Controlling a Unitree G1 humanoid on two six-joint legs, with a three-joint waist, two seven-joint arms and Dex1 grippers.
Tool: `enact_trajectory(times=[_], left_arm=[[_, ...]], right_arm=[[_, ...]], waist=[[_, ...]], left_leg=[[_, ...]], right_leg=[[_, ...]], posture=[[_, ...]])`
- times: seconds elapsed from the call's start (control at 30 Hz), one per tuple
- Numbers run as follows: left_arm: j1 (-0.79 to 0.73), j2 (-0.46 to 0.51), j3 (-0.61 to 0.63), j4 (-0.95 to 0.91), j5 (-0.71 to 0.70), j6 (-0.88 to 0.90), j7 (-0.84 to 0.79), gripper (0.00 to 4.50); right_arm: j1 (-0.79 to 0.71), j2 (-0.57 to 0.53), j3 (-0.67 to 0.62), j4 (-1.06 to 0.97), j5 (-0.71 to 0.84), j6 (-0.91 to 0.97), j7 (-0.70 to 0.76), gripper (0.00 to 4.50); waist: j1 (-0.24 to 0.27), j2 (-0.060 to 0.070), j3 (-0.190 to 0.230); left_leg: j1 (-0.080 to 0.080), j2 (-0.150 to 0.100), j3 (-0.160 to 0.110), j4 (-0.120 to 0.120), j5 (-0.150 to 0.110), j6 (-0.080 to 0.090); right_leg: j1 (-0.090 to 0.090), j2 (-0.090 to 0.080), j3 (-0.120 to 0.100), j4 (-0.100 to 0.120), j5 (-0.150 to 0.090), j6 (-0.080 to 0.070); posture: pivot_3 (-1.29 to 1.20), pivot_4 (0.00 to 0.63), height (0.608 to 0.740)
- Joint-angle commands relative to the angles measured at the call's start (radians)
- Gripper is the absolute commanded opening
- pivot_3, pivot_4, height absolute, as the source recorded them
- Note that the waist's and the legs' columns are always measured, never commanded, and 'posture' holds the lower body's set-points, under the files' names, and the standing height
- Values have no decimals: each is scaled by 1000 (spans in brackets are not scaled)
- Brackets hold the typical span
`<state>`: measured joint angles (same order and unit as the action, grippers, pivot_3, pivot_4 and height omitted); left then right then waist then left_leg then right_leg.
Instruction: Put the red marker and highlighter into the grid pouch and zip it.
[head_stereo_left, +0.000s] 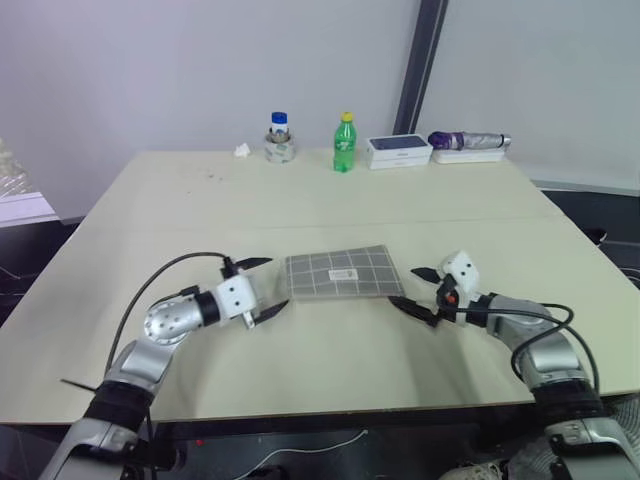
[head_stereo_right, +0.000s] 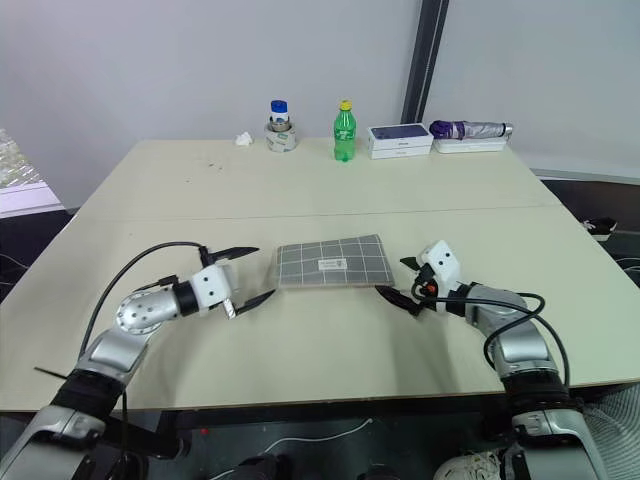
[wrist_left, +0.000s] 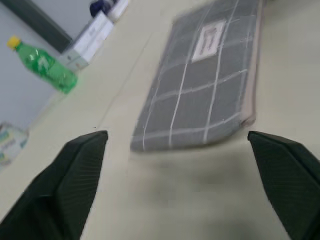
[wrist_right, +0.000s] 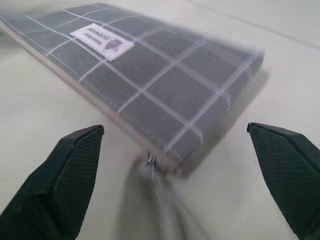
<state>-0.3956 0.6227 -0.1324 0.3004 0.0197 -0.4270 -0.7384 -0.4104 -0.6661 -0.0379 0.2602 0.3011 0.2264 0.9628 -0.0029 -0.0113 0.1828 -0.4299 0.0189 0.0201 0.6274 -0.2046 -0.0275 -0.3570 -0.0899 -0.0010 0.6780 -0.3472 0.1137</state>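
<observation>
The grid pouch (head_stereo_left: 343, 273) lies flat at the middle of the table (head_stereo_left: 200, 200), grey with white lines and a small white label. Its zip runs along the near edge, with the pull (wrist_right: 150, 160) at the right near corner. My left gripper (head_stereo_left: 272, 286) stands open just off the pouch's left end, fingers apart and empty. On the other side my right gripper (head_stereo_left: 405, 286) is open too, a little clear of the right end and pointing at the zip corner. Both wrist views look at the pouch (wrist_left: 205, 85) between spread fingers. The red marker and the highlighter are out of view.
Along the table's far edge stand a small blue-capped bottle in a tape roll (head_stereo_left: 279, 140), a green bottle (head_stereo_left: 344, 143), a white box (head_stereo_left: 398, 151) and a folded umbrella (head_stereo_left: 470, 141). A crumpled scrap (head_stereo_left: 242, 150) lies beside the roll.
</observation>
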Motion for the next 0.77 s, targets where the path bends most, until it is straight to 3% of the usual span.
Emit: enact_trajectory(times=[0.03,0.2,0.33,0.77], left_arm=[[52,54,72,-46,-34,-14,-8,4457],[192,58,180,-210,-199,123,-13,4457],[324,114,362,-314,-401,313,-49,4457],[411,202,558,-169,-380,294,-93,4457]], right_arm=[[37,-91,-92,-79,62,27,75,4500],[94,-150,-184,-118,99,44,79,4500],[196,-190,-277,-114,104,22,82,4500],[233,-221,-268,-60,44,-95,103,4500]], waist=[[0,0,0],[-9,0,0],[-8,0,0],[-8,0,0]], left_leg=[[0,0,0,0,0,0],[1,3,-1,-1,0,0],[1,4,-1,-1,-1,0],[3,4,1,-4,-1,1]], right_leg=[[0,0,0,0,0,0],[0,0,0,0,0,0],[1,1,1,-1,0,0],[2,1,1,-7,0,0]], posture=[[0,150,740],[0,150,740],[0,150,740],[0,150,740]])
